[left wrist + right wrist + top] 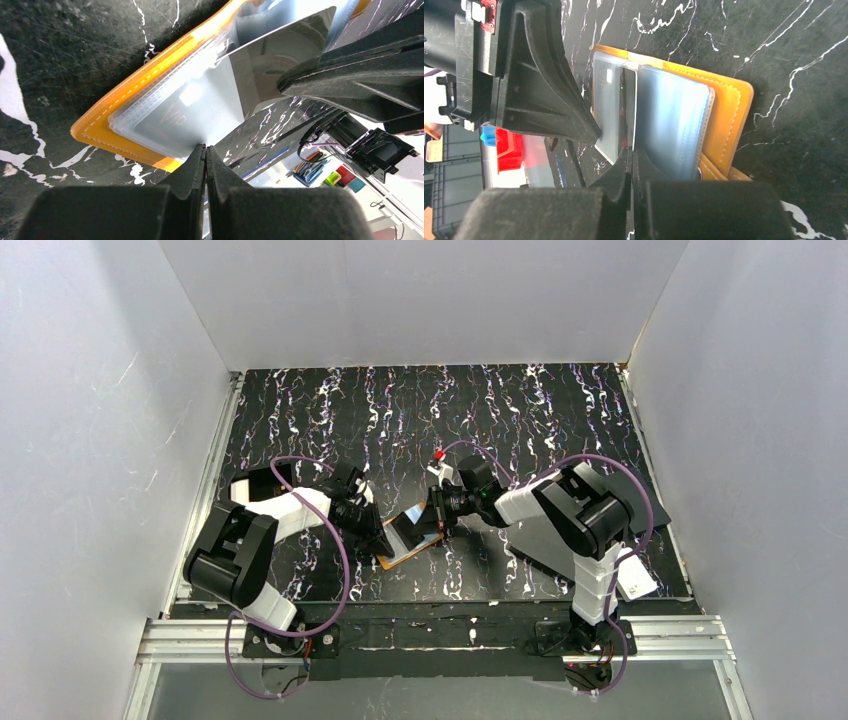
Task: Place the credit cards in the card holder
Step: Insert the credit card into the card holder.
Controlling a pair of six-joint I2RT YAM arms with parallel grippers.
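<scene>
The orange card holder (403, 559) lies open on the black marbled table between both arms, its pale clear sleeves (674, 120) fanned up. One sleeve holds a card marked VIP (175, 116). My left gripper (206, 147) is shut on the near edge of that sleeve. My right gripper (631, 150) is shut on a glossy, mirror-like credit card (280, 55), which stands tilted among the sleeves and shows edge-on (634, 100) in the right wrist view. The two grippers' tips (378, 530) (440, 520) face each other across the holder (125, 102), a few centimetres apart.
White walls close in the table on three sides. A white flat piece (636, 582) lies at the table's near right corner beside the right arm's base. Purple cables loop over both arms. The metal rail (430, 638) runs along the near edge.
</scene>
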